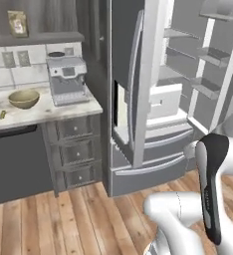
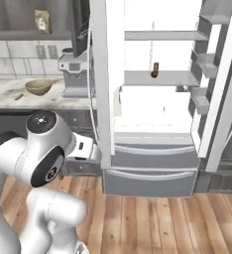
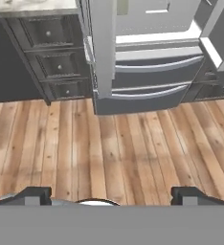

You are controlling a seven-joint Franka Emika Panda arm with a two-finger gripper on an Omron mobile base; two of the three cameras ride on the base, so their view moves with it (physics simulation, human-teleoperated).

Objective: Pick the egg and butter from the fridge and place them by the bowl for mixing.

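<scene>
While the fridge (image 2: 152, 99) stands open, gripper (image 3: 111, 196) hangs empty, jaws apart; next, reach toward its shelves.

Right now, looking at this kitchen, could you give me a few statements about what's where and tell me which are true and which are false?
1. The tall white fridge stands with its doors open. True.
2. The round yellow-tan bowl sits inside the fridge. False: it rests on the pale marble counter, left of the fridge.
3. A silver-grey coffee machine stands on that counter, to the right of the bowl. True.
4. The end effector is clamped on a small yellow stick. False: its fingers stand wide apart with nothing between them, over the wooden plank floor.
5. A small yellow object lies on the counter near the bowl. True.
</scene>
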